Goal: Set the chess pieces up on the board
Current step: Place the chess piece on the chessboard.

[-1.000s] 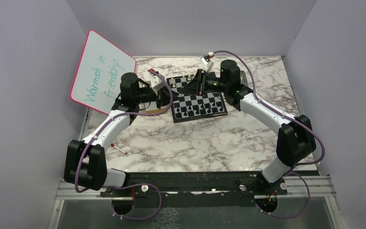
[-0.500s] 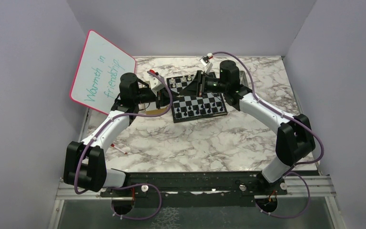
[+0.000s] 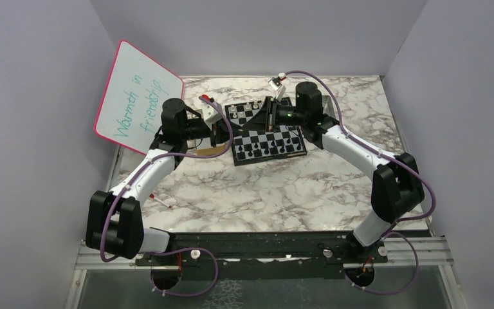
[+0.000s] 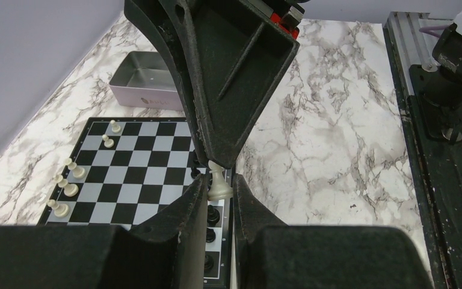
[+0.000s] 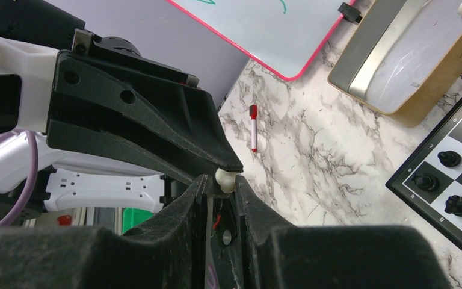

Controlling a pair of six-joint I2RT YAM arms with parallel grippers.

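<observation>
The right fingers had edged slightly left above the board, clamping a pale piece. The left fingers clamped the same piece at its left edge. It was not placed yet.

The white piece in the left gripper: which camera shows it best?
Left wrist: the piece shows close up, pinched in the left gripper. From the top it is too small to see; the right wrist camera misses it.

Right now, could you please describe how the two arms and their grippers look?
Both the left arm and right arm have white links between bulky black joints, with purple cables looping alongside. The left gripper and right gripper have matte black, wedge-shaped ribbed fingers.
</observation>
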